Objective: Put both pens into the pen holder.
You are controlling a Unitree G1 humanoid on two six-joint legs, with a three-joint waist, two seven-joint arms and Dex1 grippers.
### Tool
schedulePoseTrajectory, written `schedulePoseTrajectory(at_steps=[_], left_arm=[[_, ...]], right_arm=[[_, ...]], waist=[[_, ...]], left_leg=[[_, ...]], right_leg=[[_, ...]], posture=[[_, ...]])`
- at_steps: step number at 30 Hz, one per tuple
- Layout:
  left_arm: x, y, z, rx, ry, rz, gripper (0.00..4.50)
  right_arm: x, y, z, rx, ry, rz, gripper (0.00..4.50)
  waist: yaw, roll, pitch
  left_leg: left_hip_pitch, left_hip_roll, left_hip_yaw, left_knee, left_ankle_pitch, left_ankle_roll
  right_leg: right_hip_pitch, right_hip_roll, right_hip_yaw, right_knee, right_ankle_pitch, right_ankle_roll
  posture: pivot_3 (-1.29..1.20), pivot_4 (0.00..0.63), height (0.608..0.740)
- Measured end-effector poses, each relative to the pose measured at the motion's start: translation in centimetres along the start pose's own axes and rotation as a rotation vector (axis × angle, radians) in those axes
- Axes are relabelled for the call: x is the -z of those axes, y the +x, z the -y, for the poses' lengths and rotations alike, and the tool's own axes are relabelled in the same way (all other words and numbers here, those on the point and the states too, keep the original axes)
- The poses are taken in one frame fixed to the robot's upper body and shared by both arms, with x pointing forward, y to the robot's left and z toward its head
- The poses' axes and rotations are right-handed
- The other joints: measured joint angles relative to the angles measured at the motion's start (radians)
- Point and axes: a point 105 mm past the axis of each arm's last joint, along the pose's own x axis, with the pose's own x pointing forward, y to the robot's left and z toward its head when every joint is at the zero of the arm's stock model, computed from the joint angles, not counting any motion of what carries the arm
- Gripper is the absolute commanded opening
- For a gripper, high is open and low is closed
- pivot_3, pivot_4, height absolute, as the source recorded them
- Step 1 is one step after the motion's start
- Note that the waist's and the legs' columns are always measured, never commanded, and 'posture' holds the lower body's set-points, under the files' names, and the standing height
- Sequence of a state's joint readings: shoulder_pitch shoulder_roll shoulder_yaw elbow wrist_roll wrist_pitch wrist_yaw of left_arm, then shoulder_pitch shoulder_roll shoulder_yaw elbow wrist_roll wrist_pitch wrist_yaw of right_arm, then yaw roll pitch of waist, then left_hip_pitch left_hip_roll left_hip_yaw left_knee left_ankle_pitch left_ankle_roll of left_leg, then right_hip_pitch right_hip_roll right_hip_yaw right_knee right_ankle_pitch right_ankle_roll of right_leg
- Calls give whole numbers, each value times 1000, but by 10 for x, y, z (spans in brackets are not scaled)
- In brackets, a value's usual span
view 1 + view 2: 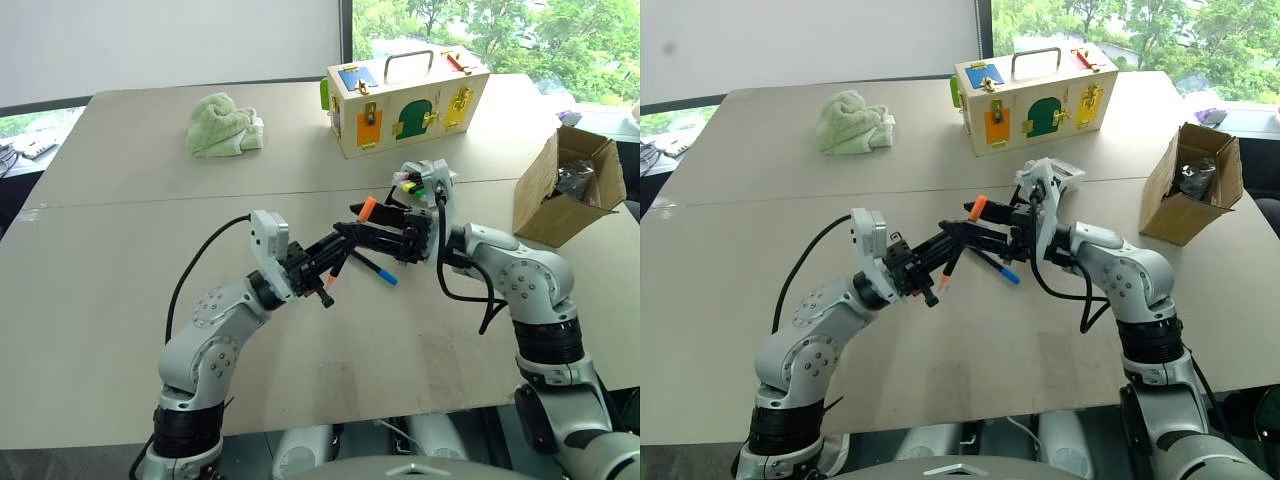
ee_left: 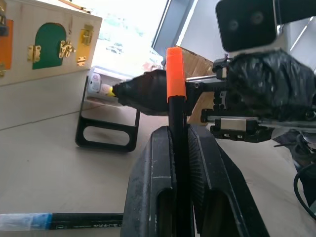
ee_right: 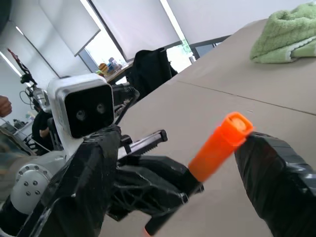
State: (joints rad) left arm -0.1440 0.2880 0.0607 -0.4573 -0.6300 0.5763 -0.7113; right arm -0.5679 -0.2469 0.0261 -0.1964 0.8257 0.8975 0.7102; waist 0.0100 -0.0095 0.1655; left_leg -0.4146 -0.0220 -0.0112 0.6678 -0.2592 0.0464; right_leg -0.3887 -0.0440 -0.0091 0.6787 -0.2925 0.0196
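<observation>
My left gripper (image 1: 341, 246) is shut on the black barrel of the orange-tipped pen (image 2: 175, 74) and holds it off the table, upper tip tilted toward my right arm. My right gripper (image 1: 366, 224) reaches in from the right, its jaws standing open about that upper orange tip. One of its fingers (image 3: 276, 173) sits right beside the tip. The blue-tipped pen (image 1: 376, 269) lies flat on the table under both grippers. The pen holder (image 2: 106, 146), a black frame with a whitish tray holding short coloured markers, stands just behind the right gripper.
A wooden box with coloured doors (image 1: 405, 105) stands at the back. A green cloth (image 1: 222, 125) lies at the back left. At the right edge sits an open cardboard box (image 1: 570, 185). The table (image 1: 120, 300) is bare to the left and in front.
</observation>
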Motion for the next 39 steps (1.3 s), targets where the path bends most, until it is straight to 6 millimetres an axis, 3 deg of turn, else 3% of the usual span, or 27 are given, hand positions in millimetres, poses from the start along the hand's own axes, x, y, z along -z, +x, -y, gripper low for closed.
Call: schedulePoseTrajectory(at_steps=[6, 9, 10, 13, 18, 26, 32, 33, 36, 39], left_arm=[[-1, 3, 6, 41, 19, 8, 0], [-2, 3, 6, 49, 28, 7, 0], [-1, 3, 6, 49, 26, 5, 909], [4, 3, 2, 28, 8, -18, 2103], [8, 2, -6, -22, 31, -44, 4470], [3, -14, -13, -85, 88, -60, 4470], [-16, -34, -15, -129, 155, -78, 4470], [-21, -37, -19, -156, 181, -85, 4470], [-26, -41, -24, -182, 188, -80, 4470], [-30, -41, -22, -171, 202, -97, 4470]], right_arm=[[-3, -2, 0, -1, 24, 17, 228], [-4, -3, -1, -6, 30, 20, 122], [-3, -3, -1, -6, 32, 18, 122], [-5, -2, -6, -21, 16, 19, 122], [-7, -2, -8, -29, 5, 20, 122], [-15, -15, 2, 31, -116, 14, 122], [-50, -26, -4, 6, -448, 21, 122], [-67, -25, -10, 1, -612, 20, 122], [-79, -25, -10, 9, -781, -1, 122], [-82, -25, 2, 50, -939, -61, 122]], waist=[[0, 0, 0], [-2, 0, 0], [-2, 0, 0], [-2, 0, 0], [-2, 0, 0], [-3, 0, 0], [-6, 0, 0], [-7, 0, 0], [-10, 0, 0], [-11, 0, 0]], left_leg=[[0, 0, 0, 0, 0, 0], [0, 0, 0, 0, 0, 0], [0, 0, 0, 0, 0, 0], [0, 0, 0, 0, 0, 0], [0, 0, 0, 0, 0, 0], [0, 0, 0, 0, 0, 0], [0, 0, 0, 0, 0, 0], [1, 0, 0, 1, 0, 0], [1, 0, 0, 1, 0, 0], [0, 0, 0, 1, 0, 0]], right_leg=[[0, 0, 0, 0, 0, 0], [0, 1, 0, 0, 0, 0], [0, 1, 0, 0, 0, 0], [0, 1, 0, 0, 0, 0], [0, 1, 0, 0, 0, 0], [0, 0, 0, 0, 0, 0], [0, 0, 0, 0, 0, 0], [0, 1, 0, 1, 0, 0], [0, 1, 0, 0, 0, 0], [0, 0, 0, 0, 0, 0]], posture=[[0, 150, 740], [0, 150, 740], [0, 150, 740], [0, 150, 740], [0, 150, 740], [0, 150, 740], [0, 150, 740], [0, 150, 740], [0, 150, 740], [0, 150, 740]])
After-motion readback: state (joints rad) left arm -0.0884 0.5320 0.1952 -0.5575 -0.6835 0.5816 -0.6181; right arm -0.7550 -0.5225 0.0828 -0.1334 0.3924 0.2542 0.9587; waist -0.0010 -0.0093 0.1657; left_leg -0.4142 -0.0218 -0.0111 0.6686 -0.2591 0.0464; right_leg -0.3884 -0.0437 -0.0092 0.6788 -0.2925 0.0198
